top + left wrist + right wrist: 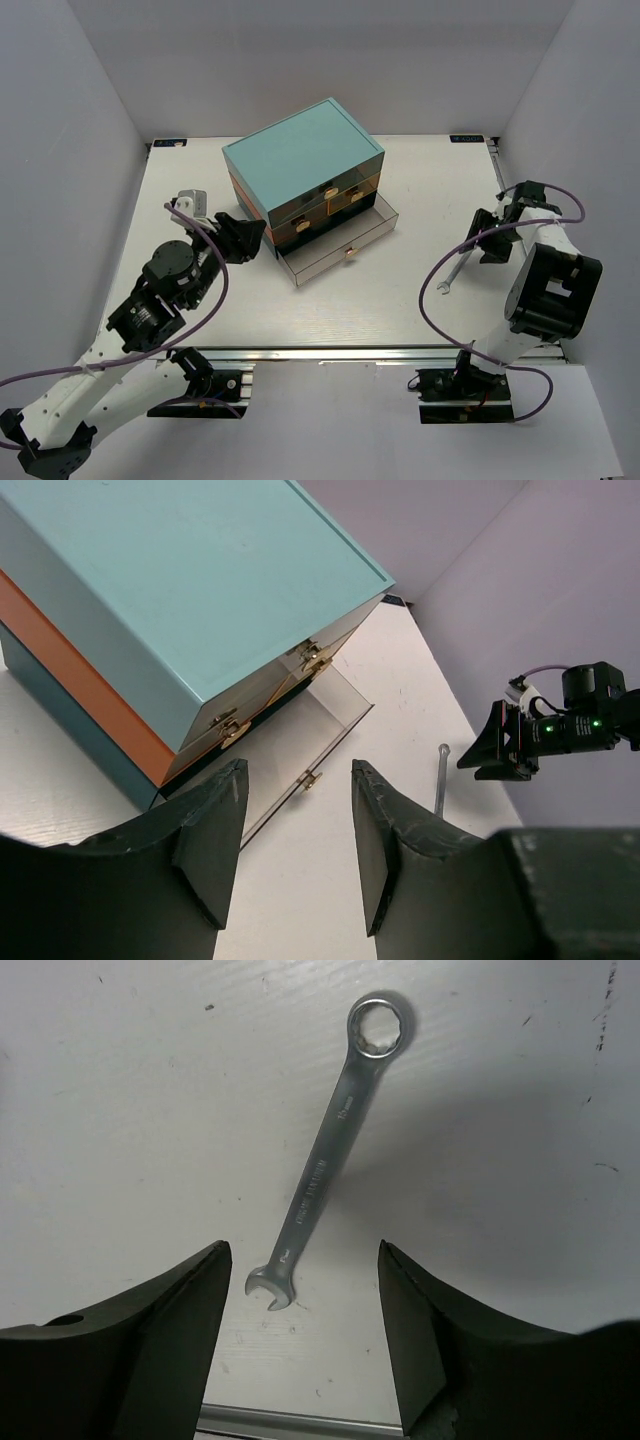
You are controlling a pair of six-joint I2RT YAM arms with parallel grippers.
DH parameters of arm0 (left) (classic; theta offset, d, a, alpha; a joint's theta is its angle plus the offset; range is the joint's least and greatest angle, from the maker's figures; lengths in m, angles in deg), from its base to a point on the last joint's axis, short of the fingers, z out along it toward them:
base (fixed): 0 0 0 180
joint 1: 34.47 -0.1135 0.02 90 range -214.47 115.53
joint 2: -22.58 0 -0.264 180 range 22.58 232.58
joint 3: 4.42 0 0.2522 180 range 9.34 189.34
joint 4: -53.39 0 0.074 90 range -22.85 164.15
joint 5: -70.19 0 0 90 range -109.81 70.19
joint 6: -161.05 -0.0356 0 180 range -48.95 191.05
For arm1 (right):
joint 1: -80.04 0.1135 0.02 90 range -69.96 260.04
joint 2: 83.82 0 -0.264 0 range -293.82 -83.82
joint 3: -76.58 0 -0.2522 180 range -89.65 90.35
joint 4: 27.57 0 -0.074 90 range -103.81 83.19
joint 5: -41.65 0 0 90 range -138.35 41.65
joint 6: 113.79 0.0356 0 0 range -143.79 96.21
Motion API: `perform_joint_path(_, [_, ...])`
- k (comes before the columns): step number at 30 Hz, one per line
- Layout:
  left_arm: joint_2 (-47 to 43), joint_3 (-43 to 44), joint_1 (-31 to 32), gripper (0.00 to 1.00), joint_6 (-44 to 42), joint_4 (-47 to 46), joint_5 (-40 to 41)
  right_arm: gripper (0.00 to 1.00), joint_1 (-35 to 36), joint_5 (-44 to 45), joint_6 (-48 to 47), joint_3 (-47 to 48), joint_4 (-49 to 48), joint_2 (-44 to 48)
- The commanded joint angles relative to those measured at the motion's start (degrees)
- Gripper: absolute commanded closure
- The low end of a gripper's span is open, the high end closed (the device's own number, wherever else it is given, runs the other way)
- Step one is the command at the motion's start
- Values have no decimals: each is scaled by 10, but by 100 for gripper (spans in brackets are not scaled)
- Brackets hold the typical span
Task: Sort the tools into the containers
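The chest with a teal top [300, 150] stands mid-table at the back. Its bottom clear drawer [325, 262] is pulled out towards me, and the upper drawers are shut. The chest [190, 580] and the open drawer [330, 705] also show in the left wrist view. A silver wrench [452, 275] lies flat on the table to the right. My right gripper [303, 1250] is open just above it, the wrench [325, 1160] pointing away with its open end between the fingertips. My left gripper [298, 770] is open and empty beside the chest's front left corner. No screwdrivers show.
A metal rail [340, 352] runs along the table's front edge. White walls close the left, back and right sides. Purple cables loop off both arms. The right gripper [510, 745] and the wrench [440, 775] show in the left wrist view.
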Motion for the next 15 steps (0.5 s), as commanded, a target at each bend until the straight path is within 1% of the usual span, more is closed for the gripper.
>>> perform_joint_path(1, [0,-6,1,44,2,9,10,34,10,23,2,0,20,13])
perform_joint_path(4, [4,-11,0,44,9,4,7,34,11,36,8,-19,-2,3])
perform_joint_path(11, [18,-8,0,44,7,4,3,42,17,83,40,-24,-31,-38])
perform_joint_path(15, [20,-7,0,44,5,8,5,43,36,88,53,-25,-43,-50])
